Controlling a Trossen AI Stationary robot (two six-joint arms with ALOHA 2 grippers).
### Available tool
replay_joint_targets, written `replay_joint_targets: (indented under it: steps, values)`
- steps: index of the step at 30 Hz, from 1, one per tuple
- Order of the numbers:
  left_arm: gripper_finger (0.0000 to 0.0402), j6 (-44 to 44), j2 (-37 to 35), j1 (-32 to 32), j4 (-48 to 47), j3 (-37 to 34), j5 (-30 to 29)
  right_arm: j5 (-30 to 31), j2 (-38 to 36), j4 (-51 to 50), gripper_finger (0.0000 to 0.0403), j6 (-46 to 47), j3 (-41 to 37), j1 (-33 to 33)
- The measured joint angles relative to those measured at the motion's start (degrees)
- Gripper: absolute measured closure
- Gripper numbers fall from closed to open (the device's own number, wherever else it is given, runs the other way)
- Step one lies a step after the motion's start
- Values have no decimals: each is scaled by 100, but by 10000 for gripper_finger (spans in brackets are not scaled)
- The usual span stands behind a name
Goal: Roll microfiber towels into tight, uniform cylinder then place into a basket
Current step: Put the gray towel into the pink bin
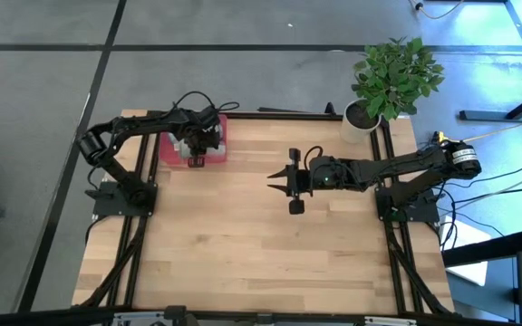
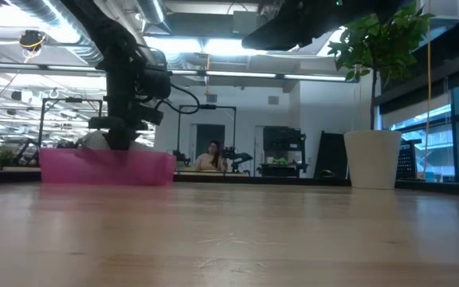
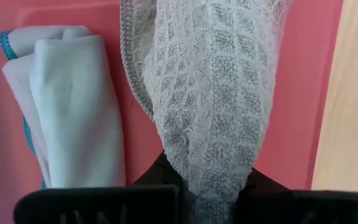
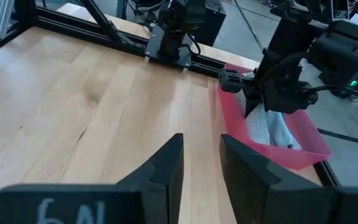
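The red basket stands at the table's far left. Inside it a rolled pale blue towel lies on the floor. My left gripper hangs over the basket, pointing down, shut on a bunched grey waffle-weave towel. My right gripper hovers open over the middle of the table, nothing between its fingers. My left gripper pinches one end of the grey towel's bundle between its two fingers, coming from above and pointing down. Several layers are gathered in the hold. The towel hangs below the fingers into the basket, beside the blue towel; whether its lower end rests on the floor I cannot tell.
A white pot with a green plant stands at the far right corner. Bare wooden tabletop stretches between the arms and toward the near edge. Black frame rails run along the table's left and right sides.
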Motion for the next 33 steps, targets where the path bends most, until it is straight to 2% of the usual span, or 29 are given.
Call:
replay_joint_targets:
  steps: [23,27,33]
  values:
    - [365,-5,0,-2,-13,0,211,-2,0,-2,297,2,2,0]
    - [337,-46,0,-2,-24,0,211,-2,0,-2,297,2,2,0]
    - [268,-49,0,-2,-26,0,187,-2,0,-2,297,2,2,0]
